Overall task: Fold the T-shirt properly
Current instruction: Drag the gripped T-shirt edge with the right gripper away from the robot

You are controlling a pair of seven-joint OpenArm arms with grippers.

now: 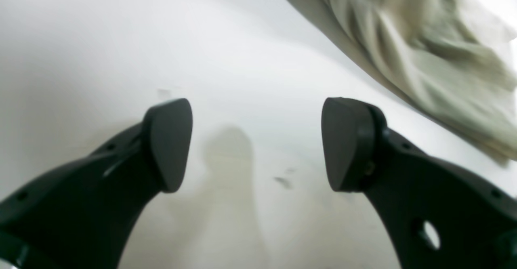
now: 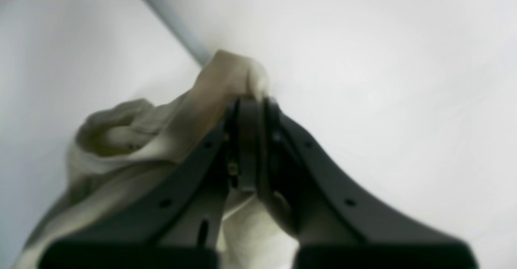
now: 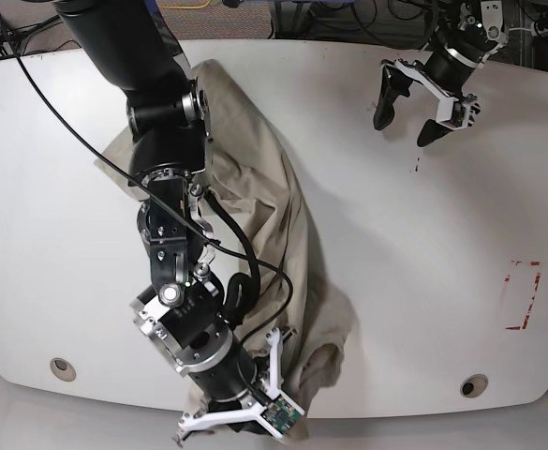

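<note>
White bench [image 3: 423, 281] is carrying the crumpled beige soft-fabric T-shirt [image 3: 255, 206] along its left half. Right tool [image 2: 250, 103] is clamping a shirt edge; left tool [image 1: 256, 143] is hanging spread, empty. Spreading step underway; next likely needs a second corner grasp.

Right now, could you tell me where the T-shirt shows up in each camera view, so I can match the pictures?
Left wrist: the T-shirt fills the upper right corner, apart from the open left gripper.
Right wrist: it bunches at centre-left, a fold pinched in the shut right gripper.
Base: it sprawls crumpled across the left half, partly under the right arm.
Shared landmark: the white table under the cloth in all three views.
</note>
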